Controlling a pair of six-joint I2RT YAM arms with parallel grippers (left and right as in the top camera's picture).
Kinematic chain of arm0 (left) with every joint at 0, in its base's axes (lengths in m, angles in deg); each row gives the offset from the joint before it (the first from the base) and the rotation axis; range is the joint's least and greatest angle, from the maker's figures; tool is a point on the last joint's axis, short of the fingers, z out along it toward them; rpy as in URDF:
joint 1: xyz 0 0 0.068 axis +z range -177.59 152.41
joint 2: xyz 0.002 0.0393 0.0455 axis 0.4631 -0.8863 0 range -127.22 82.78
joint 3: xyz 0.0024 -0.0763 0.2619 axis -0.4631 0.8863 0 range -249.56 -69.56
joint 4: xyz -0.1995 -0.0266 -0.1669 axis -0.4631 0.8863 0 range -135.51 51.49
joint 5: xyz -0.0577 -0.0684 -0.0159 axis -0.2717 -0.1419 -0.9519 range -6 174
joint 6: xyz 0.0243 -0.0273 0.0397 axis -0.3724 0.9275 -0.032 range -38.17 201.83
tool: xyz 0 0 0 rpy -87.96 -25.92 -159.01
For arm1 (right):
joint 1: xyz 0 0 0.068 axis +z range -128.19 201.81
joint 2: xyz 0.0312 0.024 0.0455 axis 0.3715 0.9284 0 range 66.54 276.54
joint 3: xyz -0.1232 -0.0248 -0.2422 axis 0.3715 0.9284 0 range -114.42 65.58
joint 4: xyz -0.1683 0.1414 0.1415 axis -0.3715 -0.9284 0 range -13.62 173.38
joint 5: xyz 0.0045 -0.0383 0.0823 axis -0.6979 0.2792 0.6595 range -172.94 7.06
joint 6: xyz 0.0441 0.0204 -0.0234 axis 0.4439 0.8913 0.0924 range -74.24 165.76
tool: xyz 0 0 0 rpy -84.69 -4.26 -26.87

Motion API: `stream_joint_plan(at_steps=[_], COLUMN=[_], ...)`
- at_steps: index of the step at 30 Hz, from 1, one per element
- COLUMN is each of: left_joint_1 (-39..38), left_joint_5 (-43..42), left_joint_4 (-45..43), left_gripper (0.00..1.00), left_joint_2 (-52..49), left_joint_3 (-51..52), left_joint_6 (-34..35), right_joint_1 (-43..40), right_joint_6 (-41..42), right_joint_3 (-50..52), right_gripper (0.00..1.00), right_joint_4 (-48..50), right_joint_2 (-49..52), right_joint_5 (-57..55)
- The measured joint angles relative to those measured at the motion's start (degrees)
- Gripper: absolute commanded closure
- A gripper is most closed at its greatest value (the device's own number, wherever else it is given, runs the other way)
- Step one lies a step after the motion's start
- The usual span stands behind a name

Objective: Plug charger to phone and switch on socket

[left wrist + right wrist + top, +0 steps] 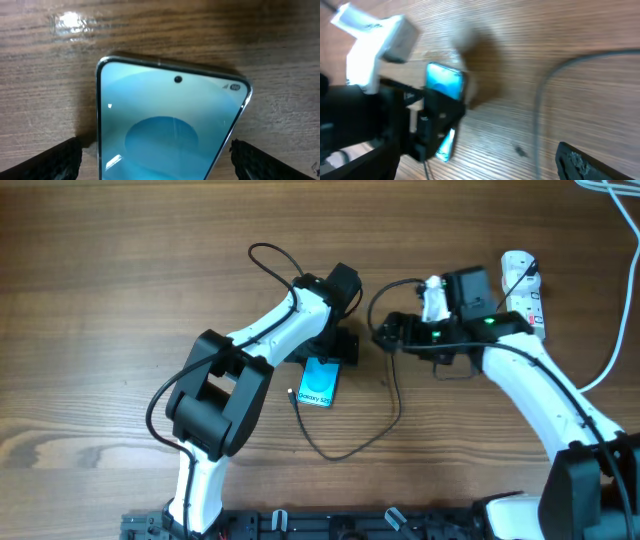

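I'm holding left fingers (55,160) and right fingers (585,162) released, nothing grasped; closing around the phone (318,384) could be skidding it against the loose charger (350,445), spoiling alignment

You're working at what's looking like a robotics lab bench: a white-and-black left arm (270,330) and right arm (530,375) are reaching out from a black mounting rail (300,526) along the near edge of a wood-grain table (100,270), and a white power strip (527,292) is lying near the far right corner.
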Motion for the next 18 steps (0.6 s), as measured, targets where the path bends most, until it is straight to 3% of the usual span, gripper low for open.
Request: stream_joint_plan(at_steps=[6,18], left_joint_1=[0.0,-0.33], left_joint_5=[1.14,3.82], left_joint_4=[-3.17,-4.28], left_gripper=[0.15,0.16], left_joint_2=[0.74,2.69], left_joint_3=[2.03,5.62], left_joint_6=[0.83,3.08], right_joint_1=[-1.79,-1.79], right_joint_6=[-3.32,-3.45], right_joint_3=[0.0,0.0], right_gripper=[0.0,0.0], right_joint_4=[-3.17,-3.32], right_joint_2=[0.0,0.0], right_joint_5=[-1.86,-2.16])
